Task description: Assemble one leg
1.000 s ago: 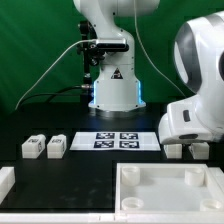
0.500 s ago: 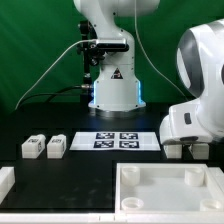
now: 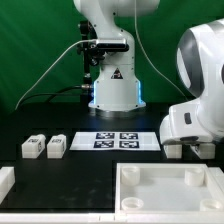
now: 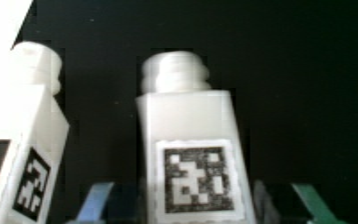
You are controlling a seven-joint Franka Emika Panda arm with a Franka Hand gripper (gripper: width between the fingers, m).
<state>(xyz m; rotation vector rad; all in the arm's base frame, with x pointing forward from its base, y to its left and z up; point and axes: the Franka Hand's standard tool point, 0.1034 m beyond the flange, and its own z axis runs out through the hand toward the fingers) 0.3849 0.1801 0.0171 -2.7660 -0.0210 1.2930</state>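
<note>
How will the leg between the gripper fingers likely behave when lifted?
The leg looks like rigid moulded plastic, so it is probably stiff and light. Its flat sides should give the gripper a square hold, though the smooth surface may slip. With its squared body, it seems unlikely to roll.

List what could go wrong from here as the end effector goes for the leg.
1. In the wrist view a second leg lies close beside the leg that the end effector straddles; a finger could nudge or catch it.
2. Whether the fingers touch the leg cannot be told; an off-centre closure might twist it.
3. The panel lies near the arm in the exterior view; a low carry might clip its rim.
</note>
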